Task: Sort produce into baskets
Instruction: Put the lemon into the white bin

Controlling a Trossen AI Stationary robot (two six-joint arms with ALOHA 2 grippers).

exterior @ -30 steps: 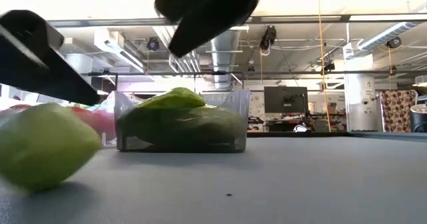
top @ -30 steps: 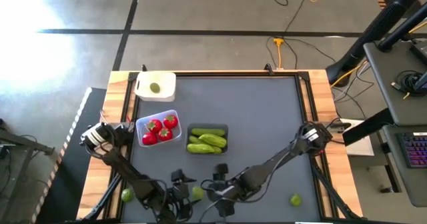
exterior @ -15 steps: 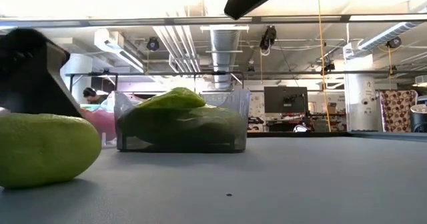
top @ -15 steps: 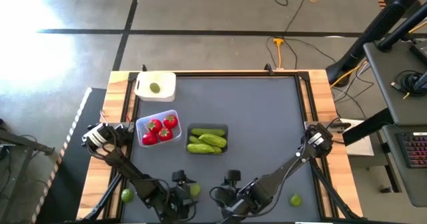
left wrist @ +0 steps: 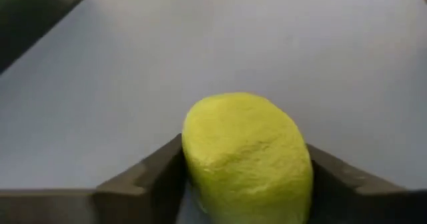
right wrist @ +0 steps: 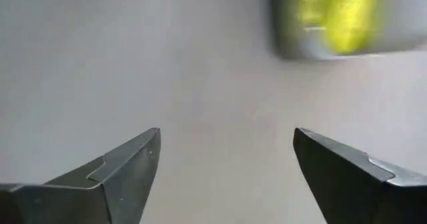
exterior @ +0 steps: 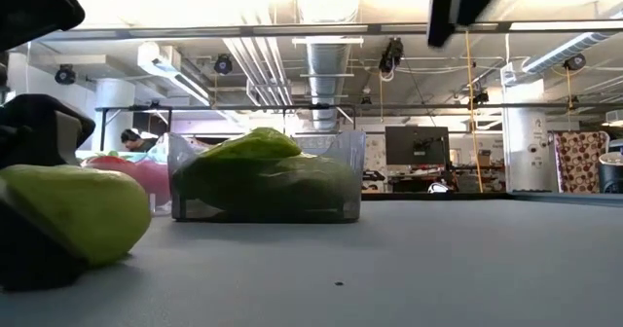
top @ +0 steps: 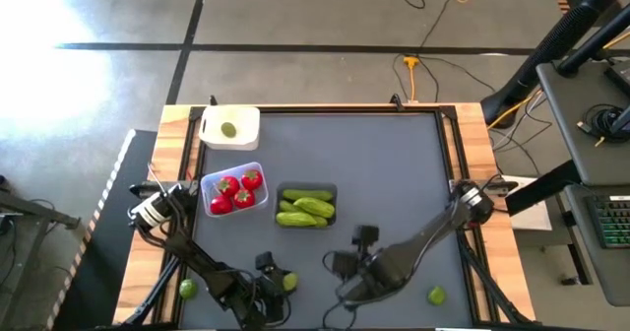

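Grey worktop (top: 394,173) carries my three tubs at far left. My left end effector (left wrist: 243,184) clamps a round yellow-green lime (left wrist: 247,157); my right end effector (right wrist: 227,171) gapes empty.

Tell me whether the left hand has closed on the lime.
Closed on it. In the left wrist view both fingers press the lime from either side, and the low view shows it clamped at table level.

We see a yellow-green lime-like ball (left wrist: 245,159) sitting between the left gripper (left wrist: 244,184)'s two dark fingers (left wrist: 143,184), which press against both its sides. It rests on the grey table surface (left wrist: 267,44). A dark basket corner (left wrist: 33,11) shows at one edge.
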